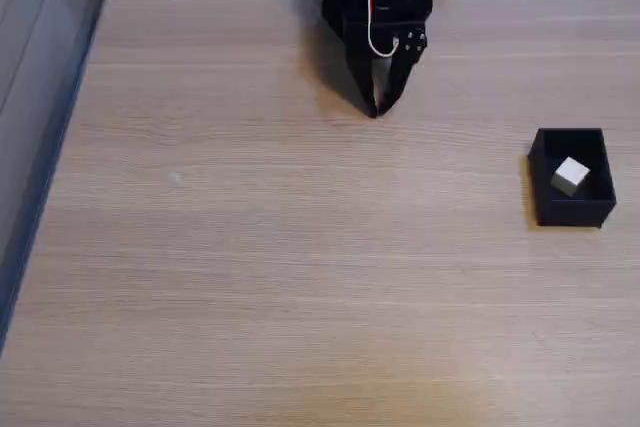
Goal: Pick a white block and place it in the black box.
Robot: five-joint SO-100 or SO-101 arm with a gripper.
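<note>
The black box [572,209] stands on the wooden table at the right side of the fixed view. Inside it lies the white block [571,175], a small cube with greyish sides, resting on the box floor. My gripper [377,109] hangs at the far middle of the table, well to the left of the box and apart from it. Its black fingers point down toward the tabletop and meet at their tips, with nothing between them.
The light wooden table [250,277] stretches wide to the left and front. Its left edge runs diagonally beside a grey floor strip. Shelves and clutter sit behind the far edge. A white cable [374,7] loops over the arm.
</note>
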